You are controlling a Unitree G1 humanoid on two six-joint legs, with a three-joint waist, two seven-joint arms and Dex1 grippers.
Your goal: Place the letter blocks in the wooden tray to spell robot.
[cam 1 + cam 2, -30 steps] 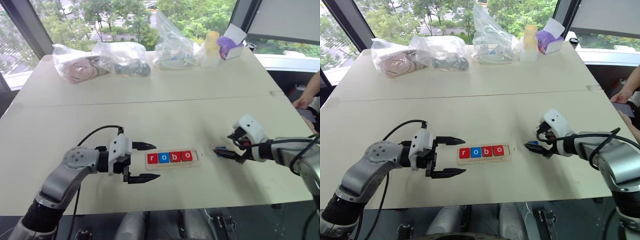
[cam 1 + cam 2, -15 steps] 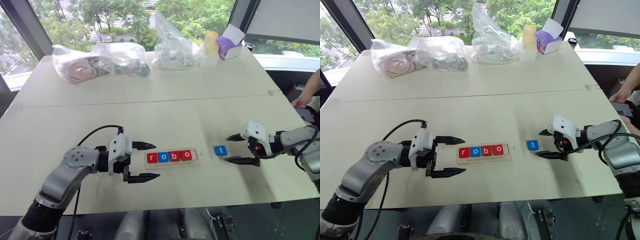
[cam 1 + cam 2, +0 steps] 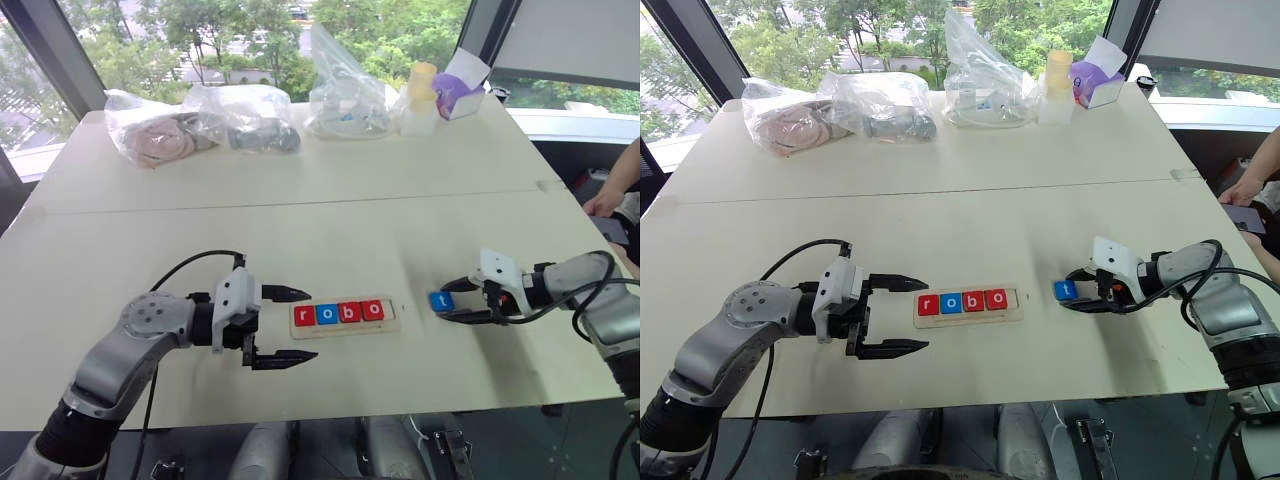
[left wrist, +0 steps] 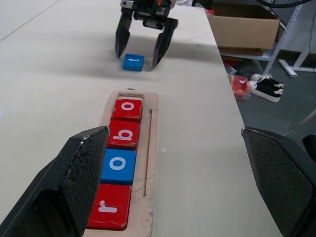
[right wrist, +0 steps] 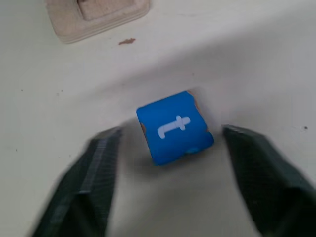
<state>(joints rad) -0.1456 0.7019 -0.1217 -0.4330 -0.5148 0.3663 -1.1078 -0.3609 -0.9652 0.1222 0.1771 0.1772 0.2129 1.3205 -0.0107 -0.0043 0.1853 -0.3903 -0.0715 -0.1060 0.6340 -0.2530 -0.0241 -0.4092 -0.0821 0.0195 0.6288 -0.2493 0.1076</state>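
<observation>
A: What changed around the wooden tray (image 3: 346, 327) in the last moment?

B: The right gripper (image 4: 143, 48) was over the blue "t" block (image 3: 1065, 290) one second ago. Then it drew back with its jaws wide, and the block lay alone on the table (image 3: 330, 220), to the right of the tray. Now the gripper has come low to the block again and its jaws are narrowing around it. In the right wrist view both fingers (image 5: 86, 180) are still apart from the block, so I judge it is not yet gripped.

A: And the left gripper (image 3: 283, 324)?

B: It hovers just beside the left end of the tray, jaws wide open, holding nothing. It has not moved.

A: What does this mean for the task?

B: I think the last letter is about to be picked up. The free slot is at the right end of the tray, the end nearest to the block.

A: Please count the blocks.

B: Five letter blocks: four in the tray reading "r o b o" (red, blue, red, red) and one blue "t" outside it. One tray, two grippers.
</observation>
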